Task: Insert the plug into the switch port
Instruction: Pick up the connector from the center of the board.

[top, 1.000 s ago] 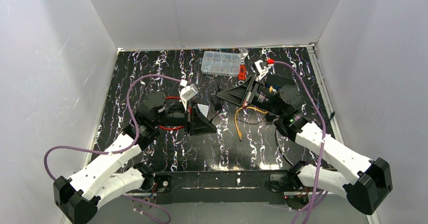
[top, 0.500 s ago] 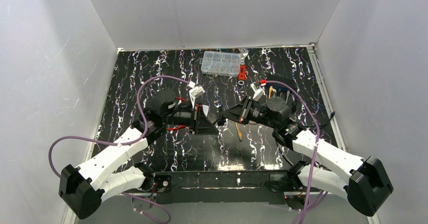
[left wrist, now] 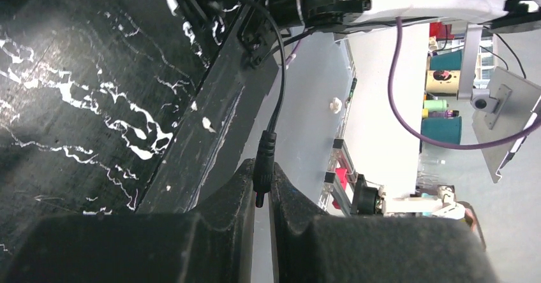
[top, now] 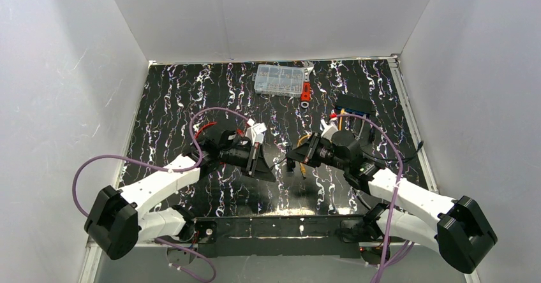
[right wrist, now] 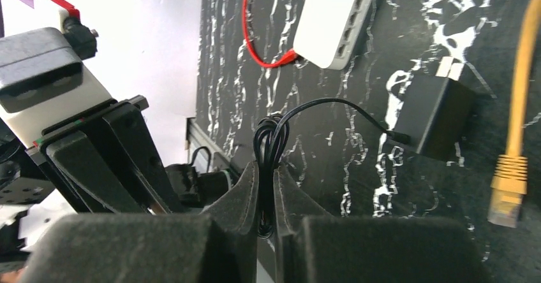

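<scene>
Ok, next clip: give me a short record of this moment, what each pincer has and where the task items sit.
left pincer: shut on black barrel connector
right pincer: shut on coiled black cable
power adapter: lies loose, that cable runs into it
plug: held in the left pincer
switch: just left of the middle in the top view, apart from both pincers

Adapter (right wrist: 440,120) — between box (right wrist: 338,21) and orange cable

Plain white walls (top: 268,15) fill the top and both flanks of the overhead view, evenly lit. They enclose a black tabletop (top: 172,98) veined with white marbling. At the right of the left wrist view, teal containers (left wrist: 444,60) stand in a bright room beyond.
</scene>
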`<state>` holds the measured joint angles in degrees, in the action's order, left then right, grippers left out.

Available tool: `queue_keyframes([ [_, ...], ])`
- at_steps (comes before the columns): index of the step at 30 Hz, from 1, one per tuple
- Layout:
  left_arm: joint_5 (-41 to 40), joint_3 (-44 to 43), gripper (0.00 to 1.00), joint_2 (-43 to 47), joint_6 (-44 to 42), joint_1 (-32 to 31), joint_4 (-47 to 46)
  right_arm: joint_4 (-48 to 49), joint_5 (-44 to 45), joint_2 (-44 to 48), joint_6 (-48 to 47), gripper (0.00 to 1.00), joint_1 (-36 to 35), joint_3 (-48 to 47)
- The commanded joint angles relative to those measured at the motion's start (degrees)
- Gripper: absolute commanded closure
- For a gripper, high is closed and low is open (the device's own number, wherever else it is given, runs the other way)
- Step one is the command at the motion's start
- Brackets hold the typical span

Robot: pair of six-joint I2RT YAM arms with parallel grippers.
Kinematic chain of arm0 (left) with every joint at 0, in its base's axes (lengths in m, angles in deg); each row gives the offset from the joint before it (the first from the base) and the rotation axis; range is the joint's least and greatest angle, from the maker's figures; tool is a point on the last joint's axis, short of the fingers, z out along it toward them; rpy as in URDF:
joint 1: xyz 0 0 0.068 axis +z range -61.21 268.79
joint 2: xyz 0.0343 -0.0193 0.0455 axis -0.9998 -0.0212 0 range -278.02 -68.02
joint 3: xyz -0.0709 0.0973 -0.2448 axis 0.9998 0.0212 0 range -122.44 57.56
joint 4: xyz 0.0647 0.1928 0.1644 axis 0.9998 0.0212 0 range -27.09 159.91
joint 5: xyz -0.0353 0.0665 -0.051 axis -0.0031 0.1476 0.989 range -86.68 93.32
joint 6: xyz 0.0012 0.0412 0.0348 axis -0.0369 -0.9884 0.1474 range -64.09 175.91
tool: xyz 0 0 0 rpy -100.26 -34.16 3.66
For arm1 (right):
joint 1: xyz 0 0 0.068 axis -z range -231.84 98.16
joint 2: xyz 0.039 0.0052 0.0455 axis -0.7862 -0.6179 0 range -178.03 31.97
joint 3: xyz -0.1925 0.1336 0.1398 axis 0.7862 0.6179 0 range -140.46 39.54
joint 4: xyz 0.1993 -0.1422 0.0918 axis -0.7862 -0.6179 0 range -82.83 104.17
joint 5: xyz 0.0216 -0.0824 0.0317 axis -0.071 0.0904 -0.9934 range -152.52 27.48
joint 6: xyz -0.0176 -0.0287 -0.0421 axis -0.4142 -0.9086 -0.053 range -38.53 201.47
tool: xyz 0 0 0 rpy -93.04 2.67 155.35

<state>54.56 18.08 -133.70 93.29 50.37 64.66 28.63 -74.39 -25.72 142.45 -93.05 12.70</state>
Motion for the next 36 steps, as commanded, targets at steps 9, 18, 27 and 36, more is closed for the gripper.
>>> queue_keyframes([
  [9, -0.2, 2.8, 1.0, -3.5, 1.1, -0.7, 0.7, -3.4, 1.8, -0.3, -15.1, 0.56, 0.1, 0.1],
  [18, 1.1, 1.2, 1.0, -4.9, -0.2, -1.4, 4.6, -13.0, 4.0, 8.7, -35.8, 0.49, 0.2, -5.5],
  [27, 4.9, -2.6, 1.0, -6.2, -2.7, -1.6, 11.0, -16.2, -10.2, 13.4, -58.2, 0.5, 0.0, -11.2],
  [36, 9.2, -2.7, 1.0, -5.2, -3.1, -1.9, 13.8, -17.3, -21.8, 13.5, -74.8, 0.51, -3.1, -11.8],
])
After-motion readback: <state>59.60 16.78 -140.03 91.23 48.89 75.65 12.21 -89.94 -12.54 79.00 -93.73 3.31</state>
